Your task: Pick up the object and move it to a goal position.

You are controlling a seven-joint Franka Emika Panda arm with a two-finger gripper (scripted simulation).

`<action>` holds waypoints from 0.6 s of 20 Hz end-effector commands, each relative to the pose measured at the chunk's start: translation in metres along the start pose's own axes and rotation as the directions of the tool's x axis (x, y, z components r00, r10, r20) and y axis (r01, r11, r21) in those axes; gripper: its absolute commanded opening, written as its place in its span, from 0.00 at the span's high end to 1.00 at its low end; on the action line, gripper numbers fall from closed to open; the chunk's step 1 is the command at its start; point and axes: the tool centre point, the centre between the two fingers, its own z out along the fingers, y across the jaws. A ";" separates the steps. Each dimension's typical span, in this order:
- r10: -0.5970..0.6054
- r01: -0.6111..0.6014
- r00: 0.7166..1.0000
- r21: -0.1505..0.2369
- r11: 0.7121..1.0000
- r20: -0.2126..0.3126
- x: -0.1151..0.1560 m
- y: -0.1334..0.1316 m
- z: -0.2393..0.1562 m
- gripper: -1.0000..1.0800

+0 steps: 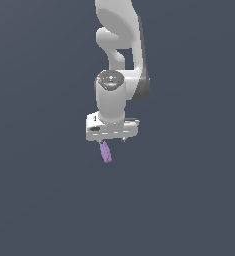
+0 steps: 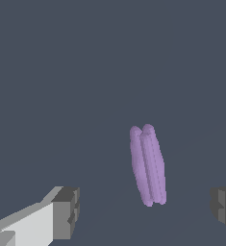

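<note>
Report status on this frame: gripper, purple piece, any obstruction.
Gripper open, fingers wide apart. Purple piece lies between them, not gripped. Nothing else in view, path clear.

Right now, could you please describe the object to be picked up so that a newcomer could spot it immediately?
Find the white robot arm hanging over the plain dark grey floor, then its open white end effector. Just below, between the fingers, is a small elongated light-purple piece with a bumpy surface. It is the only coloured thing, far narrower than the end effector.
</note>
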 end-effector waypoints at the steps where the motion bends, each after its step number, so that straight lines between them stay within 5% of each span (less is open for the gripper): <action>1: -0.027 0.027 1.000 0.003 1.000 0.003 -0.002 0.006 0.011 0.04; 12: -0.152 0.152 0.988 0.020 0.988 0.008 -0.012 0.029 0.058 0.04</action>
